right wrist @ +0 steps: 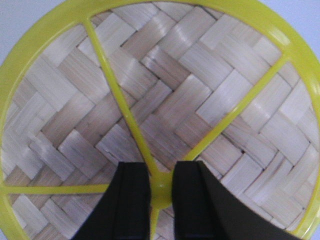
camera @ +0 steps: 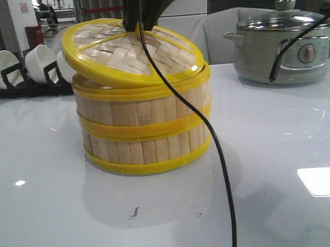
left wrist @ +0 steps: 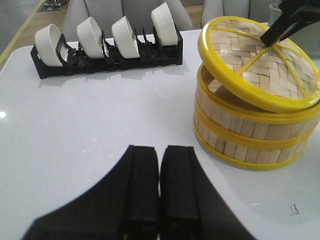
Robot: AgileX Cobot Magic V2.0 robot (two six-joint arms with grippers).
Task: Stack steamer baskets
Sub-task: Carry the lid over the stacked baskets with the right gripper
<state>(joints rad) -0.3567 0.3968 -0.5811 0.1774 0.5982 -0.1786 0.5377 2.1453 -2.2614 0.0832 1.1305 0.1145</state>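
Woven lid [camera: 142, 52] pinched by right gripper [right wrist: 161, 192]

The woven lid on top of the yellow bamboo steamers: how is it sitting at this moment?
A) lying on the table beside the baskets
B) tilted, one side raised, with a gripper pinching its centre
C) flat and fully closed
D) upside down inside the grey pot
B: the lid sits tilted on the stacked steamer baskets, and the right gripper pinches its yellow centre hub.
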